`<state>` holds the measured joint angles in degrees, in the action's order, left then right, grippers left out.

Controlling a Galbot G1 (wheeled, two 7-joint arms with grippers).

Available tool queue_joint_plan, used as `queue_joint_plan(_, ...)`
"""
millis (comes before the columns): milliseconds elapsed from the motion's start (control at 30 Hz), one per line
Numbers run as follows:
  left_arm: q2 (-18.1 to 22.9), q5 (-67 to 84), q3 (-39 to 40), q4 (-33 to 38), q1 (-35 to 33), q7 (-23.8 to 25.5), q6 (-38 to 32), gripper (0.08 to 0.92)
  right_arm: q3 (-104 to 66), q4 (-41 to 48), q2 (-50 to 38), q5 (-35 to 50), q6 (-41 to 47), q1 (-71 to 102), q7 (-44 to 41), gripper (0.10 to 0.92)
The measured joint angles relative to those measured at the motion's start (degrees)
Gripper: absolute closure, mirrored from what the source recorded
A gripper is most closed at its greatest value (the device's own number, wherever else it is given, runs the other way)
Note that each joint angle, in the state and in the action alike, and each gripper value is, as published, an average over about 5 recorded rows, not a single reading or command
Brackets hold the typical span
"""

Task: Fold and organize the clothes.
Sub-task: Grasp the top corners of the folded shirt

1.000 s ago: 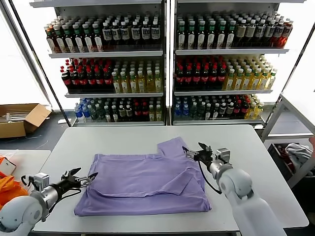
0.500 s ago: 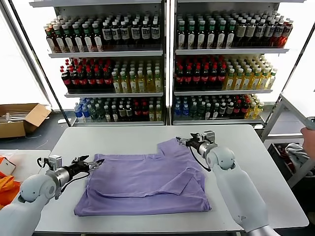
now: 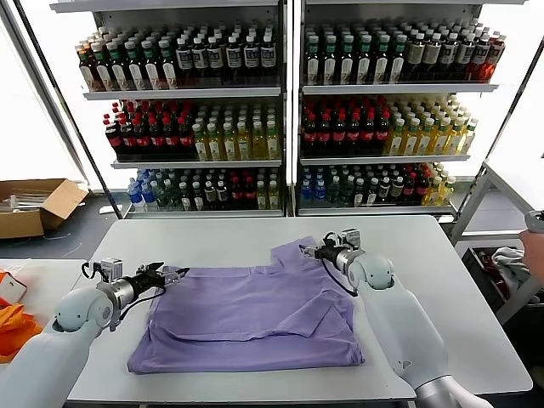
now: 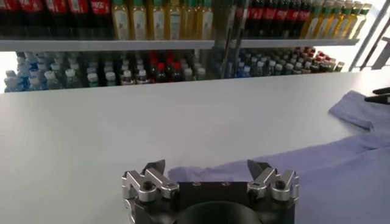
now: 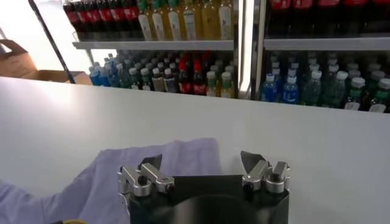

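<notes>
Left gripper (image 3: 172,274) spread wide at lavender T-shirt (image 3: 246,319) corner, right gripper (image 3: 315,252) (also agape) over sleeve

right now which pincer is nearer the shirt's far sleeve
Right. The right pincer, open, is at the far sleeve of the T-shirt; the left pincer, open, is at the far-left corner.
</notes>
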<state>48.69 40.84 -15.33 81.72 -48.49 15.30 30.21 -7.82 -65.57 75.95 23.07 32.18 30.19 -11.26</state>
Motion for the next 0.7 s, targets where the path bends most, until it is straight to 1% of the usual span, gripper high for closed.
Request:
queue_joint_plan(100,0.17,0.15,0.3,-0.18,0.12,-0.05,0.11,0.177,0.43,0.66,0.29,-0.17,-0.18,-0.28,-0.05,0.268)
queue_joint_plan(267,0.0,0.68,0.43,-0.36,-0.02,-0.05,0.32,0.201,0.75,1.79,0.69,-0.33,-0.48,-0.58,-0.06,0.414)
queue_joint_plan(367,-0.06,1.01,0.39,-0.4,-0.29,0.0,0.33,0.269,0.97,1.98,0.65,-0.27,-0.6,-0.52,-0.12,0.5)
queue_joint_plan(700,0.58,1.6,0.43,-1.43,-0.5,0.25,-0.23,0.563,1.37,1.06,0.72,0.98,-0.55,-0.23,0.33,0.786)
